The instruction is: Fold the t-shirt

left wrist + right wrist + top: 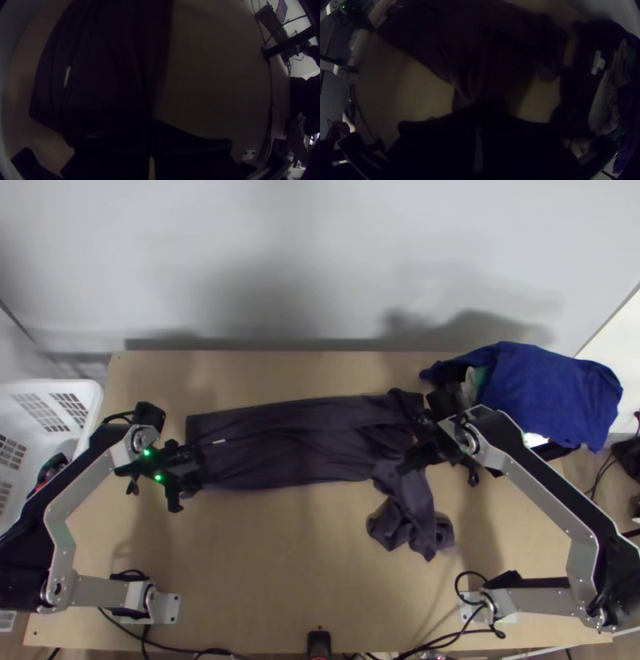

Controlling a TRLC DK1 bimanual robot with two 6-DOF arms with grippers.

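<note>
Standing at the near edge of the table [264,612], lower centre of the top view, is a small black device [318,644]; cables [184,648] run along the same edge. Above it, right of centre, the shirt [320,444] ends in a bunched section [408,528]. Across the middle of the frame its main body lies as a long, dark, lightly creased band. The left gripper [197,479], left of centre, has its fingers nearly together, clamped on the band's left end at the lower corner. The right gripper [406,462], right of centre, has its fingers nearly together on gathered cloth above the bunched section. A white basket [94,394] occupies the left edge. Farther off, upper right, a blue cloth [544,388] lies heaped near the shirt. A pale wall [320,252] spans the top.
</note>
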